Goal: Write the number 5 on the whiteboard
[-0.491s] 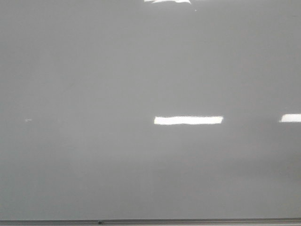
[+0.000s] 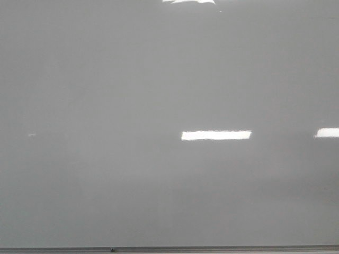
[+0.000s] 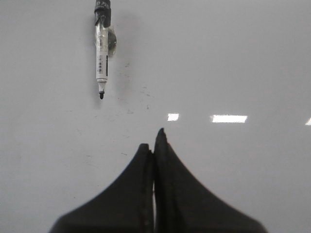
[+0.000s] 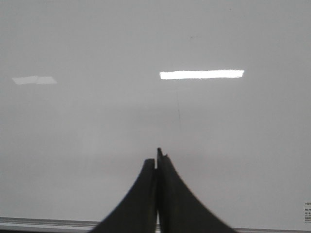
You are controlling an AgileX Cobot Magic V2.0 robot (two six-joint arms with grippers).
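Two closed grippers are pointing at a shiny whiteboard (image 2: 106,79).

The left gripper (image 3: 154,141) is shutting its two black, pointed fingers (image 3: 141,174) flat against each other, with nothing between them. A marker (image 3: 101,53) with a clear body and black tip is hanging on the board up ahead, well apart from that gripper. The right gripper (image 4: 158,158) is also pressing its straight, pointed fingers together and holding nothing. The board is looking pale grey and glossy, with bright white light patches (image 2: 216,135) and a thin grey metal edge (image 2: 169,248) along the bottom. No number 5 is showing anywhere on the board.
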